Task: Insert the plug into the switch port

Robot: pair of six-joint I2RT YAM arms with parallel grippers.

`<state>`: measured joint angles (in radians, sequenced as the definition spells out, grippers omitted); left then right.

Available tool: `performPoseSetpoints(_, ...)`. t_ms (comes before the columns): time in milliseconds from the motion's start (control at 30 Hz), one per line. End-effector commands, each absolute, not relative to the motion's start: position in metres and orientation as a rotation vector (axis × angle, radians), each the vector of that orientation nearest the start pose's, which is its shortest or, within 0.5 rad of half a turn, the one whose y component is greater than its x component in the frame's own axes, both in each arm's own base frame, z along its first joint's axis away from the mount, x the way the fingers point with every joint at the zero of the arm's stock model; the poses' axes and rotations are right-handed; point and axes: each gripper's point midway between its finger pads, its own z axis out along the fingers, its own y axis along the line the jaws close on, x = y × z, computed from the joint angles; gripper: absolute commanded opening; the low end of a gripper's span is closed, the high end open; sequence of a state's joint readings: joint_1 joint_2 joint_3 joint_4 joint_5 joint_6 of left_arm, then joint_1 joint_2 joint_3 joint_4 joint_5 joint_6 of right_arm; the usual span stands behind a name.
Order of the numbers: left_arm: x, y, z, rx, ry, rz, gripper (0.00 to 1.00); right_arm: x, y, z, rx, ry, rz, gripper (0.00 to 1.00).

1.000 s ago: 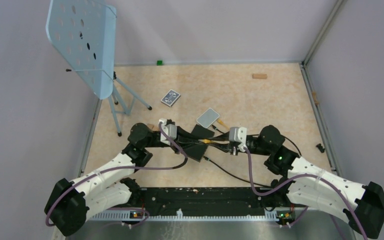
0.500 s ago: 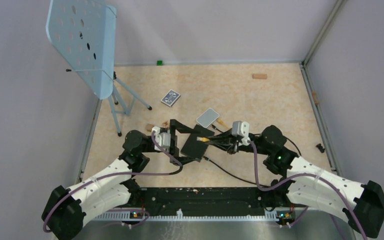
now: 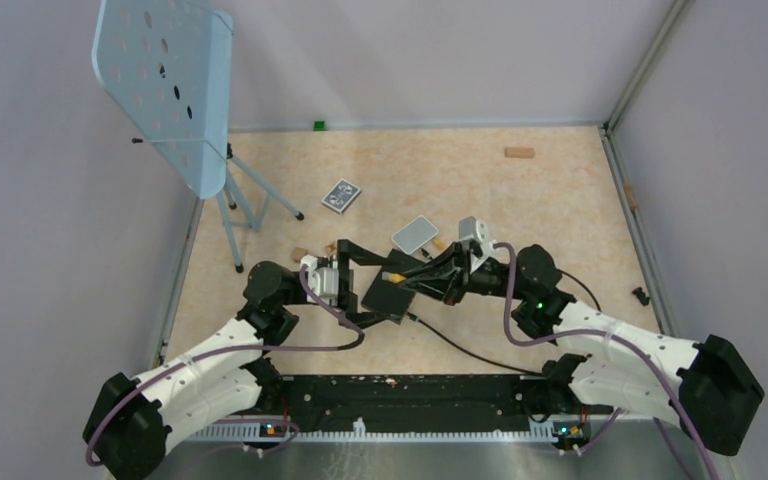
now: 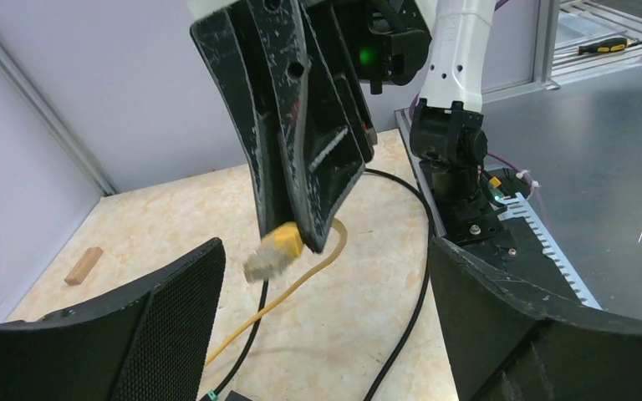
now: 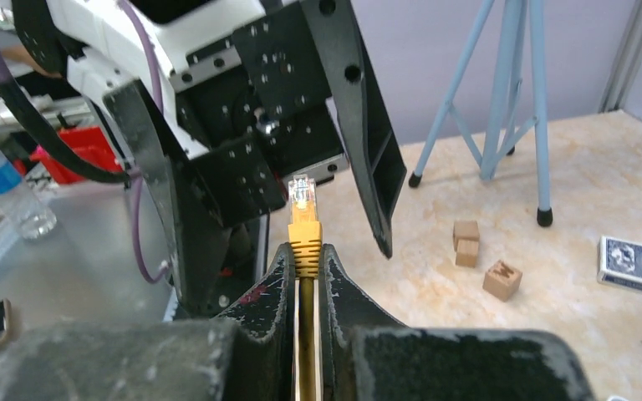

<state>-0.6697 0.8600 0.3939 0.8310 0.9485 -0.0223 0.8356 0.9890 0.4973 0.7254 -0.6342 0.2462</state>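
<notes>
**Top view.**
- Table: carries all items listed.
- Switch box: flat, matte black, lying near the table's middle, toward the near edge. The switch port is not discernible on any edge.
- Left claw: fingers spread wide, one on either side of the box, gripping nothing. It is well above the box, not touching it.
- Right claw: clamped on the plug, yellow, held high above the box.
- Grey-blue card: just beyond the box.
- Playing card: nearer the far left corner.

**Left wrist view.**
- The right claw hangs above the table.
- The plug projects from its tips.
- The yellow cable droops to the table.
- The box is not clearly in frame.

**Right wrist view.**
- The plug is pinched at its boot, clear tip forward, facing the left claw's palm.
- No socket is in view.
- Wooden cubes lie beyond.

**Step, as judged.** The plug is in grasp and insertion has not begun.

**Next move, as judged.**
- Locate the port edge.
- Bring the plug down level with it.
- Square the tip to the socket and push straight in.
- The left claw would likely brace the box against sliding.
</notes>
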Motion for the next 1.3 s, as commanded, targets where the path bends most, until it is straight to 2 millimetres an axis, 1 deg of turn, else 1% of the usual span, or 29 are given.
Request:
performPoseSetpoints(0,0.121,-0.281,0.284,1.209,0.781,-1.127,0.93,0.135,0.317,0.316,-0.886,1.057,1.389,0.0)
performPoseSetpoints(133,0.12,-0.28,0.285,1.208,0.777,-1.125,0.91,0.137,0.319,0.313,-0.878,1.081,1.404,0.0)
performPoseSetpoints(433,0.121,-0.28,0.29,1.212,0.748,-1.101,0.92,0.144,0.323,0.305,-0.859,1.148,1.45,0.0)
performPoseSetpoints(533,0.12,-0.28,0.29,1.218,0.743,-1.104,0.89,0.145,0.322,0.307,-0.834,1.145,1.472,0.0)
performPoseSetpoints(600,0.118,-0.28,0.29,1.227,0.735,-1.108,0.83,0.148,0.321,0.308,-0.818,1.151,1.484,0.0)
performPoseSetpoints(667,0.117,-0.28,0.289,1.234,0.733,-1.113,0.82,0.149,0.321,0.308,-0.808,1.155,1.492,0.0)
performPoseSetpoints(733,0.118,-0.28,0.288,1.224,0.745,-1.111,0.84,0.149,0.32,0.307,-0.81,1.158,1.497,0.0)
performPoseSetpoints(800,0.128,-0.28,0.29,1.164,0.798,-1.103,0.95,0.146,0.32,0.302,-0.84,1.156,1.494,0.0)
performPoseSetpoints(833,0.141,-0.28,0.293,1.08,0.865,-1.096,0.98,0.145,0.32,0.296,-0.863,1.168,1.48,0.0)
performPoseSetpoints(900,0.16,-0.277,0.294,0.956,0.966,-1.085,0.99,0.15,0.317,0.277,-0.897,1.202,1.392,0.0)
performPoseSetpoints(967,0.175,-0.275,0.292,0.857,1.057,-1.077,0.99,0.157,0.308,0.259,-0.892,1.251,1.288,0.0)
performPoseSetpoints(1033,0.185,-0.273,0.285,0.799,1.147,-1.074,0.99,0.168,0.298,0.242,-0.859,1.317,1.175,0.0)
performPoseSetpoints(1067,0.191,-0.272,0.277,0.768,1.211,-1.072,0.99,0.174,0.291,0.233,-0.842,1.351,1.117,0.0)
performPoseSetpoints(1100,0.196,-0.271,0.264,0.717,1.308,-1.081,0.99,0.179,0.285,0.223,-0.829,1.391,1.06,0.0)
performPoseSetpoints(1200,0.211,-0.262,0.233,0.527,1.53,-1.097,0.99,0.199,0.265,0.194,-0.768,1.521,0.885,0.0)
performPoseSetpoints(1267,0.218,-0.254,0.211,0.432,1.642,-1.091,0.99,0.21,0.252,0.175,-0.734,1.602,0.774,0.0)
